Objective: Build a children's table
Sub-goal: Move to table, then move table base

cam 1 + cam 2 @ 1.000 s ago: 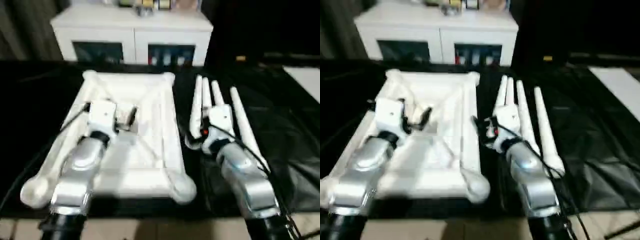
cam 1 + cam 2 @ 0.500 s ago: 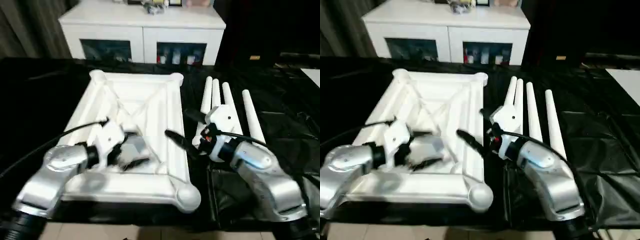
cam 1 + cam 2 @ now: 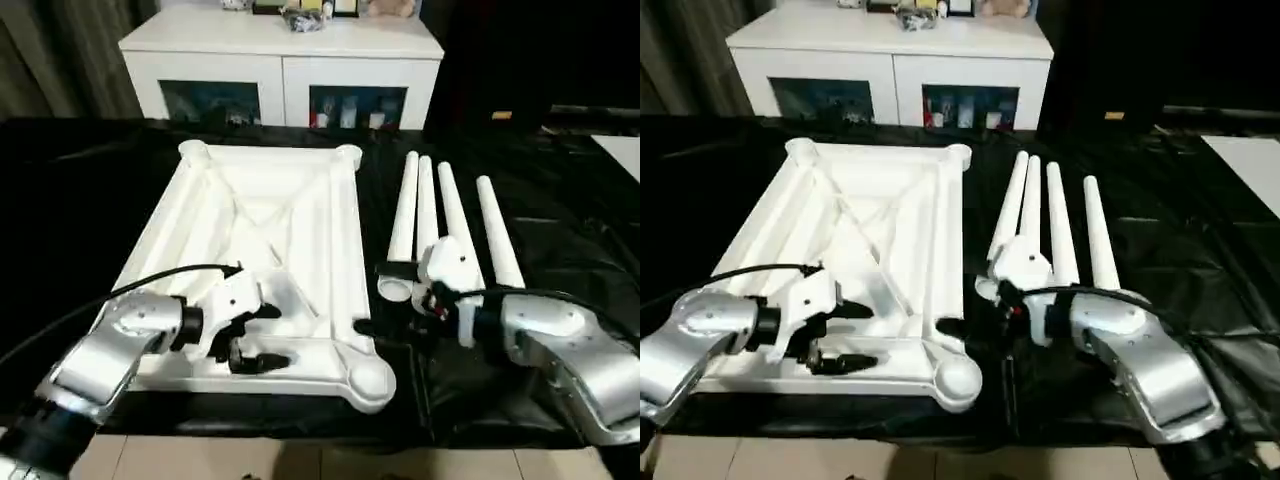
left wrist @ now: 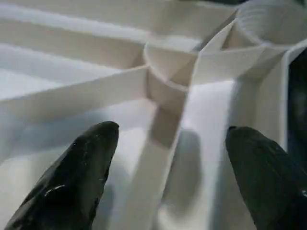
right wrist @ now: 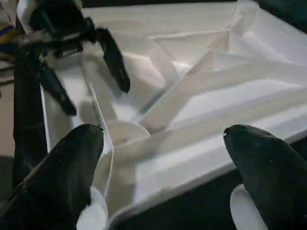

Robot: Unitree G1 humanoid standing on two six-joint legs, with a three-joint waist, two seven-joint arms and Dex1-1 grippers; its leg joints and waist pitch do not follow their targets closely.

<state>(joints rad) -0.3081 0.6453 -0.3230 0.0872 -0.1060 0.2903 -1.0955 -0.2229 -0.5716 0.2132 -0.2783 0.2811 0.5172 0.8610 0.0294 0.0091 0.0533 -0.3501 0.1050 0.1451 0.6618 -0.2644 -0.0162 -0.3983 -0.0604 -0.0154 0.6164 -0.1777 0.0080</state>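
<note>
The children's table lies in parts on black cloth. Its white top (image 3: 262,225) is upside down, ribs and round corner sockets facing up. Four tapered legs (image 3: 443,215) lie side by side to its right. My left gripper (image 3: 266,337) is open low over the top's near edge, its fingers either side of a rib (image 4: 165,143) near a corner socket (image 4: 268,19), holding nothing. My right gripper (image 3: 378,298) is open and empty beside the top's right rim, close to the legs' thick ends. The right wrist view shows the left gripper (image 5: 91,67) across the ribbed top.
A white cabinet (image 3: 280,60) with glass doors stands behind the work surface, small items on top of it. Black cloth (image 3: 80,200) covers the surface all round the parts. A white sheet (image 3: 622,150) shows at the far right edge.
The left gripper has come down to the top's near edge and turned to point right. The right gripper has drawn back along the top's right rim.
</note>
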